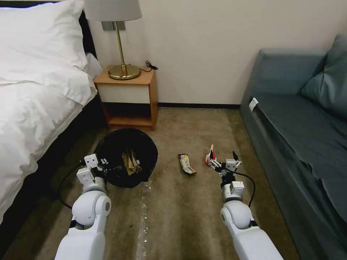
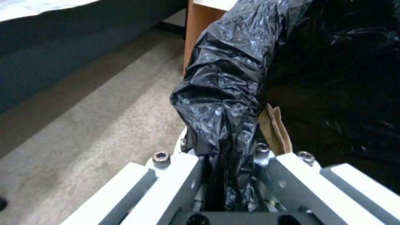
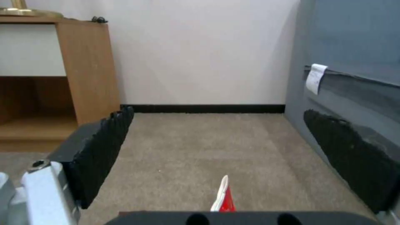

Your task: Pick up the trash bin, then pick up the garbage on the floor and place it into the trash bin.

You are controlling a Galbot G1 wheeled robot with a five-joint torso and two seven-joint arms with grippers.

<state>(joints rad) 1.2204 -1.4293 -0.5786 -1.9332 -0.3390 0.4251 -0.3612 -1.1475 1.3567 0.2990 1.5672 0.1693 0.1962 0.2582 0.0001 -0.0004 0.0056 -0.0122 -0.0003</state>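
Left tool is gripping the bin rim; right tool is hanging open above the wrapper; closing early risks missing it.

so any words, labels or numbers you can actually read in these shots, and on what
None can be read.
Flat snack wrapper on the carpet: has print, too small to read.
Red-and-white wrapper at the open right hand: markings too blurred to read.
White tag on the sofa: no legible text.
Trash bin, its rim held by the left hand: no lettering visible.
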